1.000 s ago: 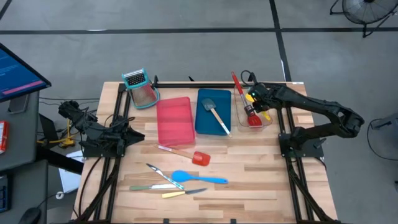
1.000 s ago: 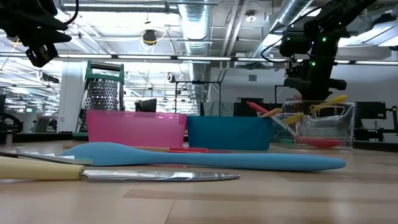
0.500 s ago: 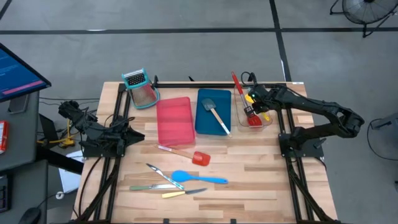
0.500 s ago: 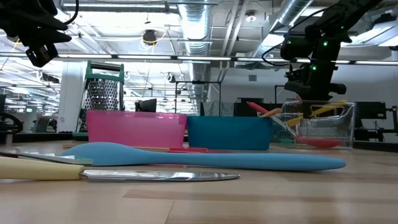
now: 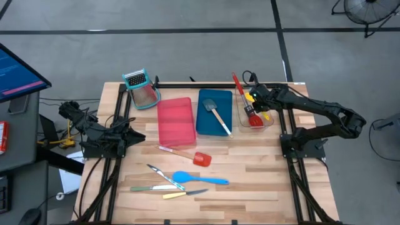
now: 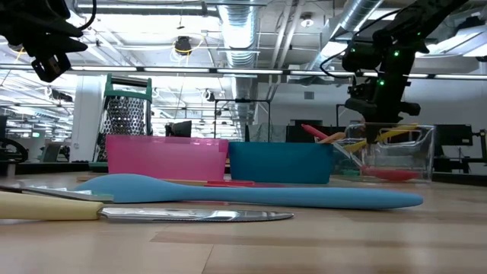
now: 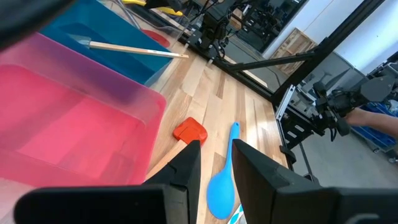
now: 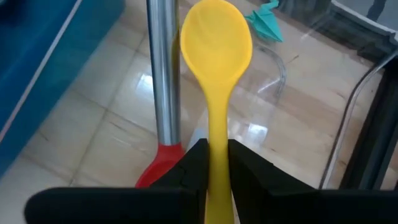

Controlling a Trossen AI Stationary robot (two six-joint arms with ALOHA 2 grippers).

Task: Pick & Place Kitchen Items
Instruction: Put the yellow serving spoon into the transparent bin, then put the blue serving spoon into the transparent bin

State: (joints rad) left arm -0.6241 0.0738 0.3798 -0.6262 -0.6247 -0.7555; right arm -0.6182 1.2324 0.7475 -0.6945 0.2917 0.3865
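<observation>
Right gripper point(image 8: 211, 163) over clear tray point(image 5: 240, 107), fingers point(image 8: 193, 163) pinching smooth yellow spoon point(image 8: 216, 37) by slim handle, rounded bowl ahead. Left gripper point(image 7: 214, 163) over counter's point(image 5: 250, 175) left part, fingers narrowly apart, empty.

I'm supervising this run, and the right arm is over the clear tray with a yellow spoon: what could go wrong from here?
Two risks. The right pincer grips the yellow plastic spoon by its thin handle, so it could pivot or slip. The clear rectangular tray already holds the long red spoon with a metal shaft, so the yellow one could land on it, or on the rim.
</observation>
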